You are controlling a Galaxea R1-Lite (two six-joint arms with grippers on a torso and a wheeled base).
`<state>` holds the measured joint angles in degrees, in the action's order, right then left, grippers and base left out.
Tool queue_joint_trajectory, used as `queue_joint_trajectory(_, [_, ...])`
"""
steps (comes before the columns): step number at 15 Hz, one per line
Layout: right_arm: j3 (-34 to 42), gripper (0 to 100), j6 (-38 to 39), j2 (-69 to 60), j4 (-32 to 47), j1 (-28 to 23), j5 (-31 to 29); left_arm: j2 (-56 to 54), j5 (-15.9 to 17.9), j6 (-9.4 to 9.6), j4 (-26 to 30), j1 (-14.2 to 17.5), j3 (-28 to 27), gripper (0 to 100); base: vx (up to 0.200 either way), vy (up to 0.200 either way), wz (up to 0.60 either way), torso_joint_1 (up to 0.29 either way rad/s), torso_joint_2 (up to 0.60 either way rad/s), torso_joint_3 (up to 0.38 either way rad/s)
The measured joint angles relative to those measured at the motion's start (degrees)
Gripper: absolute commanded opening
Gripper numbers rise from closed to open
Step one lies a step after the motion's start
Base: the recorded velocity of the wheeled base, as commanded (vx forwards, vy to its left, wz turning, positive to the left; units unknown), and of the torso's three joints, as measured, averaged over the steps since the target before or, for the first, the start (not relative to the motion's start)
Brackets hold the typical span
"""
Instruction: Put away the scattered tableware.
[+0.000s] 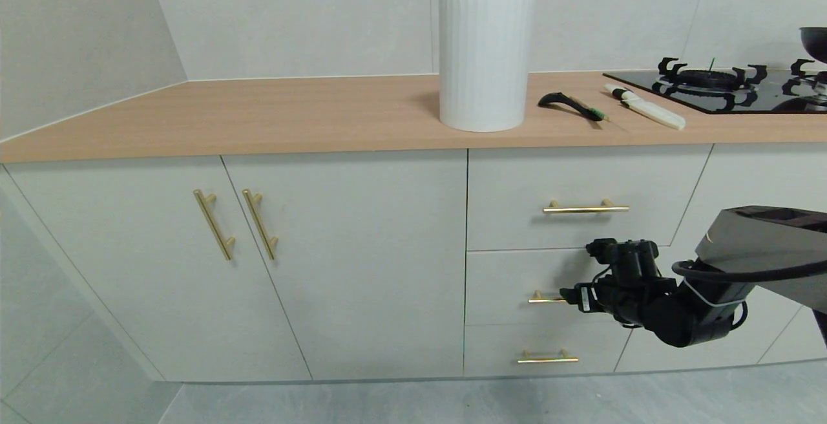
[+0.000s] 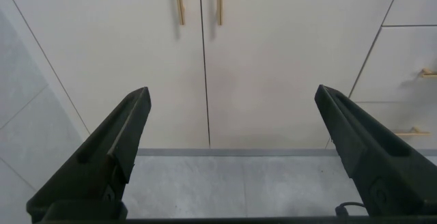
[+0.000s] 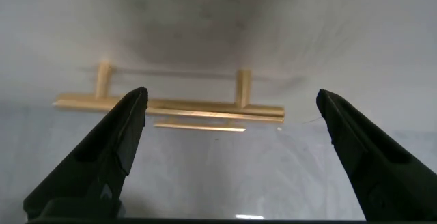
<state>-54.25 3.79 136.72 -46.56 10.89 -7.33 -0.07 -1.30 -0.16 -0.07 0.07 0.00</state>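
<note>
- You had the right gripper (image 1: 574, 295) low in the lower right of the head view, right at the middle drawer handle (image 3: 177, 108), tips pointed at the drawer front.
- Its fingers were spread wide. The brass bar sat across the gap ahead of them, and I couldn't tell if it was touched.
- Your left gripper (image 2: 232, 98) was also spread wide with nothing in it, facing the double cabinet doors (image 2: 205, 53) and the floor.
- The tableware lay up on the countertop (image 1: 258, 110), upper right of the head view: a black-handled utensil (image 1: 572, 105) and a long white knife-like piece (image 1: 646, 107), near each other but apart.
- Both lay between the white ribbed container (image 1: 486, 59) and the stove (image 1: 711, 91), well above the right gripper.
- Step looked like opening the drawer first; nothing was put away yet.
- The drawer handle looked rigid and smooth. Best hold was mid-bar between its two posts, with a straight pull so the fingers wouldn't slide off.
- The utensils looked light, stiff and thin, lying flat on smooth wood, so they were likely to skid or pivot when pinched.
- Best to take each across the handle near its middle, fingers coming straight down.
- I couldn't tell if the white piece's blade end was sheathed, so I'd have kept to the handle end.
</note>
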Motion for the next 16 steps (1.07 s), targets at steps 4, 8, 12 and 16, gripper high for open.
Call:
queue_joint_trajectory(4, [-1.1,100,-0.1,2.1,0.0,0.1,-0.3,0.0,0.0,0.00,0.0,0.0,0.0,100,0.000,0.000,0.00,0.000,0.00,0.000])
queue_joint_trajectory(8, [-1.5,100,-0.4,3.5,-0.5,0.0,-0.3,0.0,0.0,0.00,0.0,0.0,0.0,100,0.000,0.000,0.00,0.000,0.00,0.000])
queue_joint_trajectory(12, [-1.1,100,-0.6,4.0,-0.2,0.1,-0.3,0.0,0.0,0.00,0.0,0.0,0.0,100,0.000,0.000,0.00,0.000,0.00,0.000])
queue_joint_trajectory(16, [-0.4,100,-0.6,3.8,0.5,0.0,-0.3,0.0,0.0,0.00,0.0,0.0,0.0,100,0.000,0.000,0.00,0.000,0.00,0.000])
